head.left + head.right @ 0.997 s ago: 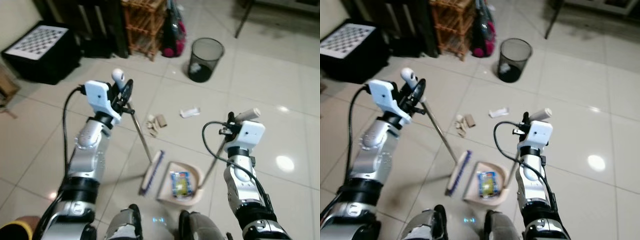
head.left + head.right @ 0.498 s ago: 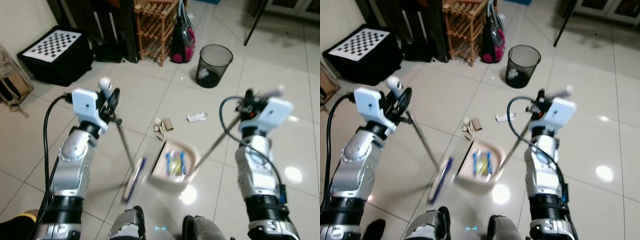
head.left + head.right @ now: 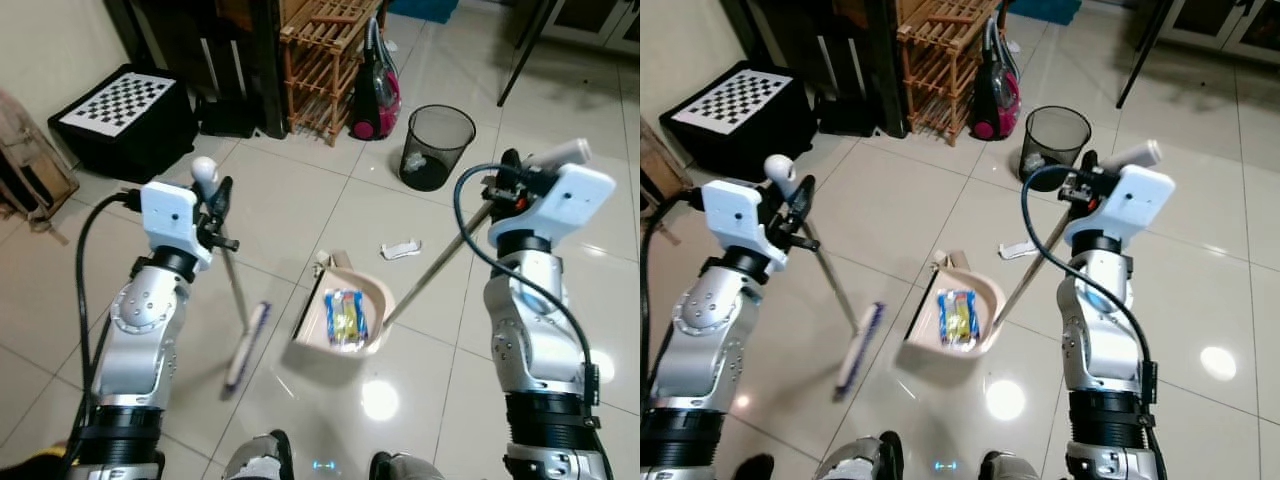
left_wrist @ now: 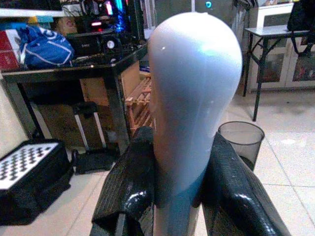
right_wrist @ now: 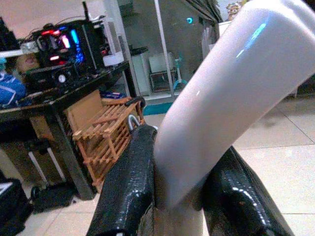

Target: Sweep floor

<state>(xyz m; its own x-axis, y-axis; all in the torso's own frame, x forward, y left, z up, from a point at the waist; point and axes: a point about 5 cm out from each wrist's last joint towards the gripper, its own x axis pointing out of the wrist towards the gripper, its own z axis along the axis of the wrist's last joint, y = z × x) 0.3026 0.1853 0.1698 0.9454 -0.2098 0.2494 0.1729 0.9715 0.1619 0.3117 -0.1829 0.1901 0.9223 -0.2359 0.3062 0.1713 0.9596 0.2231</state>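
Broom (image 3: pixel 246 345) clamped in your left gripper (image 3: pixel 213 200), dustpan (image 3: pixel 345 318) handle clamped in the right gripper (image 3: pixel 508 180), tilted so the wrapper (image 3: pixel 345 316) stays in

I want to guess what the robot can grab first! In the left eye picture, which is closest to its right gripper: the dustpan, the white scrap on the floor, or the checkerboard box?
From the right gripper, nearest first:
1. White scrap, on the tiles just to its left.
2. Dustpan, lower down, in the middle.
3. Checkerboard box, far across on the robot's left by the wall.
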